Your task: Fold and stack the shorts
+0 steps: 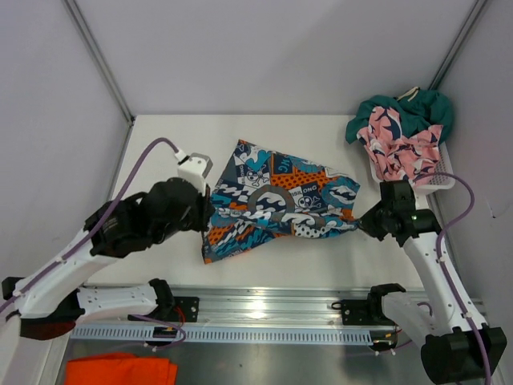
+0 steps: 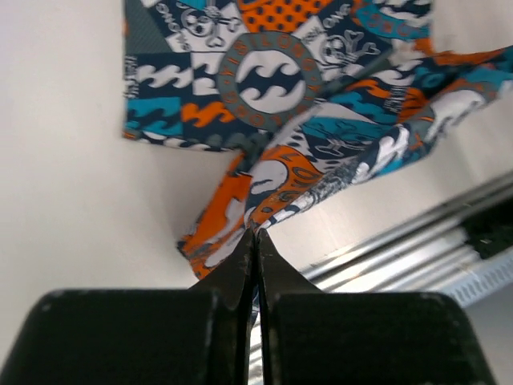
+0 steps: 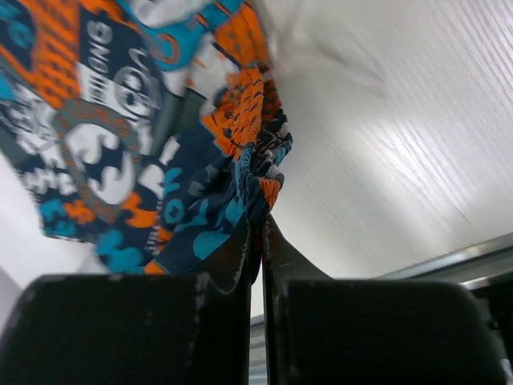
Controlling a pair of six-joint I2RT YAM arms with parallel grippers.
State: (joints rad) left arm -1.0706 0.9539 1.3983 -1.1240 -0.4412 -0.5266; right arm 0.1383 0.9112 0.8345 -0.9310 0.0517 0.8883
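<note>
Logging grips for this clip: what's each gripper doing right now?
Left gripper: shut on the printed shorts.
Right gripper: shut on the same shorts' other end.

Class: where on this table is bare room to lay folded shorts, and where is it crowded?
Bare: the far-left corner of the table, between wall and printed shorts, and the far strip behind them. Crowded: the middle, and the heaped basket at far right.
</note>
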